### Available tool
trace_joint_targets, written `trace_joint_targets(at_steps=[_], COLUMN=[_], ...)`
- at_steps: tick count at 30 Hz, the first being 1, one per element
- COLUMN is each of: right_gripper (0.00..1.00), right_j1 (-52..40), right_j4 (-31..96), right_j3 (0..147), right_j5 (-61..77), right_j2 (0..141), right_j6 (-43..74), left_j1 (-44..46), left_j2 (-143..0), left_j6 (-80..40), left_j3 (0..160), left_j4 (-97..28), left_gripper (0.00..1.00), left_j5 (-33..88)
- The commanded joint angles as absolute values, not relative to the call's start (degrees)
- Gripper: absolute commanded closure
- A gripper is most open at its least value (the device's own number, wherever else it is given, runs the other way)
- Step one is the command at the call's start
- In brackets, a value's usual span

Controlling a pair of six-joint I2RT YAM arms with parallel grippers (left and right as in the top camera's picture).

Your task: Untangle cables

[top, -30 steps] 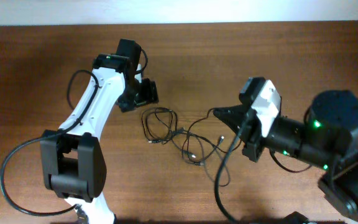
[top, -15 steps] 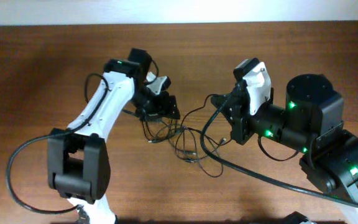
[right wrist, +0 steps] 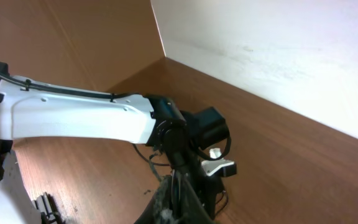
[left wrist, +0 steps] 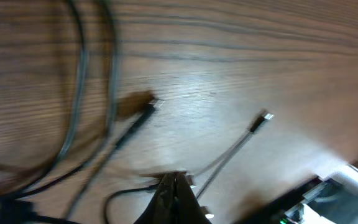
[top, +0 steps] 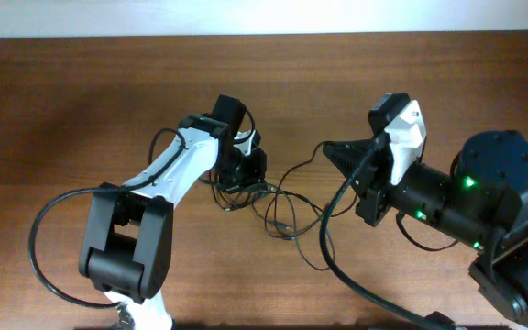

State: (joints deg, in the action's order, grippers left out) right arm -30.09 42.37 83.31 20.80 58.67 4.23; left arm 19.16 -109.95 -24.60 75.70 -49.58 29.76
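Observation:
The cables (top: 282, 215) lie as a loose tangle of thin black cords on the wooden table between the two arms. My left gripper (top: 244, 186) is low over the tangle's left side. In the left wrist view its jaws (left wrist: 174, 178) are shut a little above the tabletop, pinching a cord beside a small silvery plug. Two more plug ends (left wrist: 151, 104) (left wrist: 265, 117) lie ahead of it. My right gripper (top: 328, 149) sits above the tangle's right side, shut on a cable end that trails down to the bundle. The right wrist view shows its closed jaws (right wrist: 178, 177) pointing at the left arm (right wrist: 73, 118).
Thick black supply cables (top: 337, 266) loop out to the left from the left arm and down toward the front from the right gripper. The bulky right arm base (top: 498, 183) fills the right side. A white wall (top: 264, 16) runs along the table's far edge.
The left gripper moved right and down over the tangle and closed its jaws. The right gripper shifted slightly right, staying shut, and its cable followed it.

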Motion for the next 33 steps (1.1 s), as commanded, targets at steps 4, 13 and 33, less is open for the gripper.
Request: trace_joint_targets(at_steps=[4,13,33], right_gripper=[0.96,0.96,0.96], right_j1=[-29.87,-29.87,-29.87], right_j4=[38.85,38.17,41.15], right_j3=[83.81,83.81,83.81], right_j5=[20.36,5.32,0.60], right_j2=[52.75,49.28,52.95], right_j6=[-2.74,-4.27,2.68], left_j1=[19.07,19.07,23.16], left_j2=[-109.93,-109.93,-102.19], left_j6=[-24.84,-24.86,18.04], left_j3=[74.67,73.21,76.71], left_j4=[-49.30,-49.30,-50.68], left_gripper=[1.00,1.00,0.25], left_j5=[14.79,3.84,37.76])
